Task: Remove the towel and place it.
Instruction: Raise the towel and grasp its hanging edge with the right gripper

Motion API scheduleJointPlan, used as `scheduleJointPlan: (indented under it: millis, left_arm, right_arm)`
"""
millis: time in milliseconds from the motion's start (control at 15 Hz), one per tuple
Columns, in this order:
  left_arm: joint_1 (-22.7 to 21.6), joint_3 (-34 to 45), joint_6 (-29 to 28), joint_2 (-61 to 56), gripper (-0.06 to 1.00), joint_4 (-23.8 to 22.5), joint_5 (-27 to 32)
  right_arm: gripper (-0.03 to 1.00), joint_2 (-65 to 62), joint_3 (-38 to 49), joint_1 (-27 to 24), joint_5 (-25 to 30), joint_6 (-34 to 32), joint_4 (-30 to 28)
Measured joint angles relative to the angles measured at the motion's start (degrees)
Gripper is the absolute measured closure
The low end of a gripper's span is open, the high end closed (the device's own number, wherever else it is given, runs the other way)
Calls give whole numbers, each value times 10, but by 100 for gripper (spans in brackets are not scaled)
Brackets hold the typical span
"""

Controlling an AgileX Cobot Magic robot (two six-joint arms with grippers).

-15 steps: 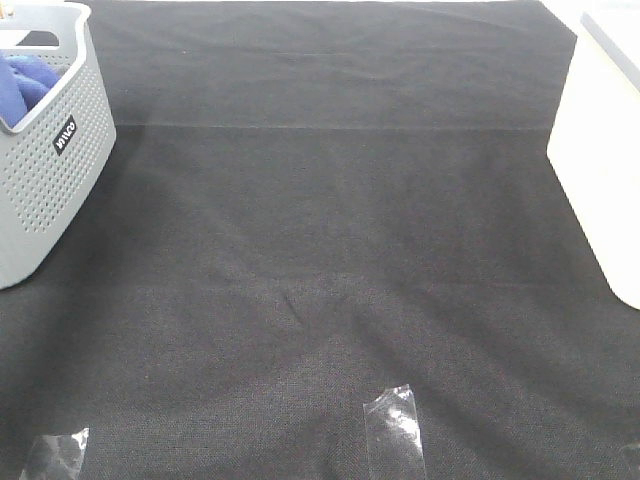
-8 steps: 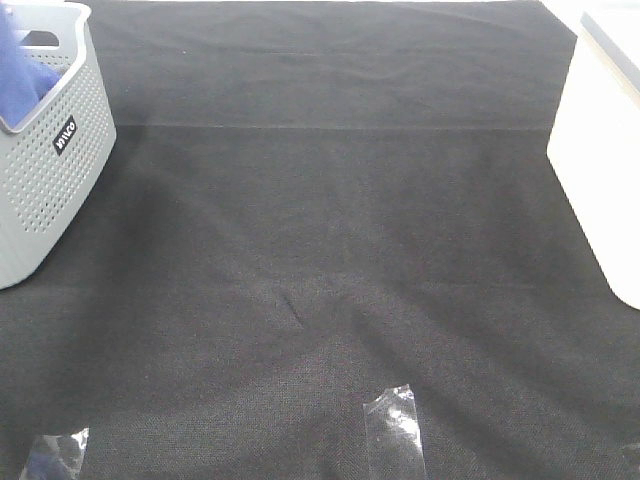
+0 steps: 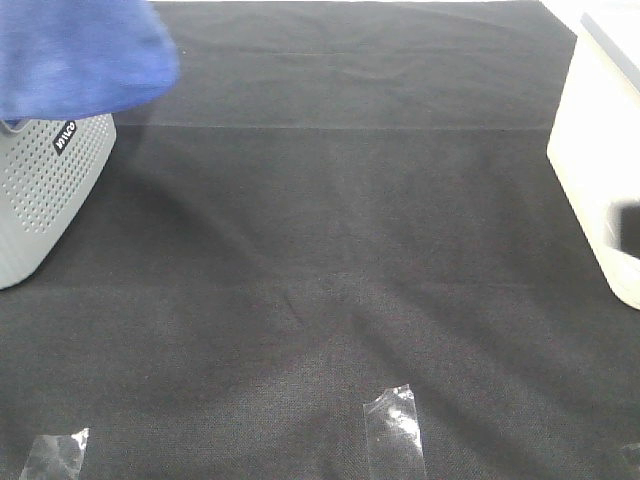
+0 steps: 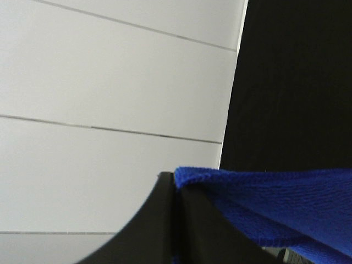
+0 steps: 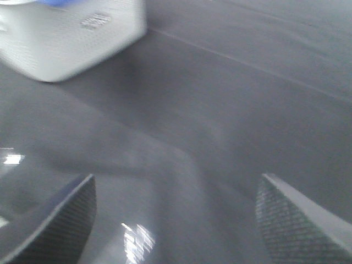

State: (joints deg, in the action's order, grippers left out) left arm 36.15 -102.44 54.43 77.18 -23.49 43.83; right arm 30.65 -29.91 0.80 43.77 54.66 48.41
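Observation:
The royal-blue towel (image 3: 80, 50) hangs lifted above the grey perforated basket (image 3: 40, 190) at the far left and covers the basket's top rim. In the left wrist view my left gripper (image 4: 173, 179) is shut on the towel's stitched edge (image 4: 275, 203); the gripper itself does not show in the high view. My right gripper (image 5: 176, 179) is open and empty, its fingertips wide apart over the black tablecloth (image 5: 220, 110), facing the basket (image 5: 66, 38). A dark part of the right arm (image 3: 628, 232) shows at the right edge.
A white box (image 3: 600, 150) stands at the right edge of the black tablecloth (image 3: 330, 220). Two strips of clear tape (image 3: 395, 430) (image 3: 55, 455) lie near the front edge. White tiled floor (image 4: 110, 82) lies beyond the cloth.
The towel has risen out of the basket and now hangs large above it. A dark part of the right arm has come in at the right edge.

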Motion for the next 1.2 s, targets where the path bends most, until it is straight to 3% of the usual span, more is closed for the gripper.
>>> scheduleJointPlan:
  millis: [133, 267, 467, 733, 867, 1000, 1200]
  left_arm:
    - [49, 0, 0, 1, 94, 0, 2]
    - [85, 0, 0, 2, 94, 0, 8]
    - [126, 0, 0, 3, 94, 2, 11]
    - [148, 0, 1, 8, 94, 6, 11]
    - [151, 0, 1, 8, 94, 10, 11]
    - [151, 0, 1, 8, 94, 12, 11]
    - [152, 0, 1, 8, 94, 25, 11]
  right_arm:
    - [21, 96, 0, 0, 15, 189, 150]
    - [21, 190, 0, 0, 77, 371, 286]
    - [21, 325, -32, 0, 153, 516, 371]
    - [21, 474, -124, 2, 215, 569, 392]
    - [21, 530, -164, 31, 224, 576, 392]
    - [21, 580, -205, 77, 214, 581, 392]
    - [21, 640, -284, 126, 183, 535, 368]
